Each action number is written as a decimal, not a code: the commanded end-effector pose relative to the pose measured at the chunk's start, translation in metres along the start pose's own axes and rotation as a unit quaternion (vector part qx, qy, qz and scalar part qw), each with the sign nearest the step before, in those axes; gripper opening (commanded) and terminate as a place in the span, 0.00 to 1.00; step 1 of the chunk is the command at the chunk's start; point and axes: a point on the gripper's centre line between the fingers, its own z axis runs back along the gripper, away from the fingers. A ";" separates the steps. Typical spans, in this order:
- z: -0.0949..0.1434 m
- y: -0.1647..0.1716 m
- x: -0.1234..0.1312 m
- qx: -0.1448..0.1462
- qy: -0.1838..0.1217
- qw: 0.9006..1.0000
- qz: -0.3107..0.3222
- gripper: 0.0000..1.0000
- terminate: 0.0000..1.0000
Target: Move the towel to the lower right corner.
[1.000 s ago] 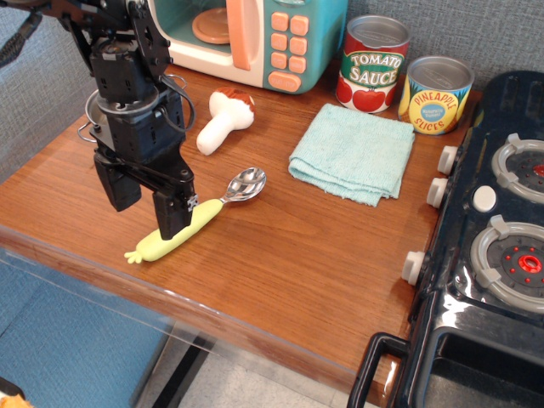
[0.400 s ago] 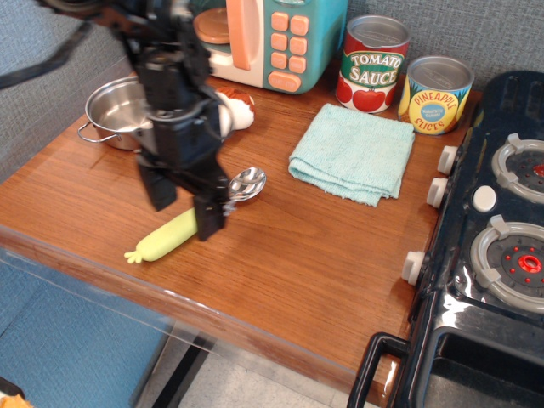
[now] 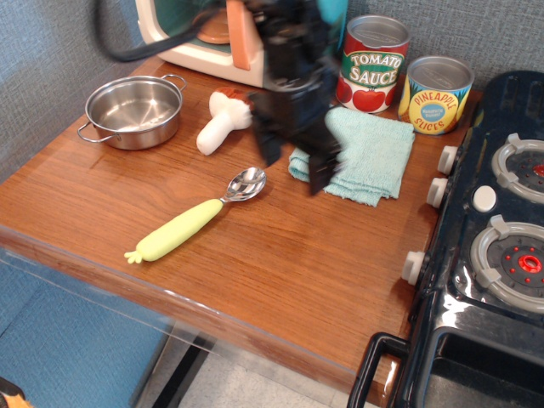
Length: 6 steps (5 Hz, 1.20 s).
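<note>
Gripper point(image 3: 295, 164) hovers over the towel's left edge.
Its jaws hang wide apart, blurred, holding nothing; the towel point(image 3: 367, 155) lies flat on the table point(image 3: 280, 255), before the cans.

Tool point(image 3: 296, 170) blurred, jaws apart, over left edge of towel point(image 3: 367, 153); towel near tabletop point(image 3: 280, 255) far right corner, beside cans point(image 3: 404, 81).

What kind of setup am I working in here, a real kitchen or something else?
Most likely a toy play-kitchen on a wooden tabletop: a pastel toy microwave, a plastic stove with knobs, and a toy mushroom beside cans of tomato sauce and pineapple.
</note>
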 end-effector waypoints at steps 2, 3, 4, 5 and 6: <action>-0.004 0.014 0.081 -0.015 -0.042 0.993 0.109 1.00 0.00; -0.019 0.015 0.083 -0.002 -0.021 0.994 0.110 1.00 0.00; -0.037 0.011 0.077 0.008 0.003 0.995 0.103 1.00 0.00; -0.046 -0.009 0.057 0.017 0.036 0.996 0.075 1.00 0.00; -0.041 -0.034 0.030 0.017 0.048 0.997 0.059 1.00 0.00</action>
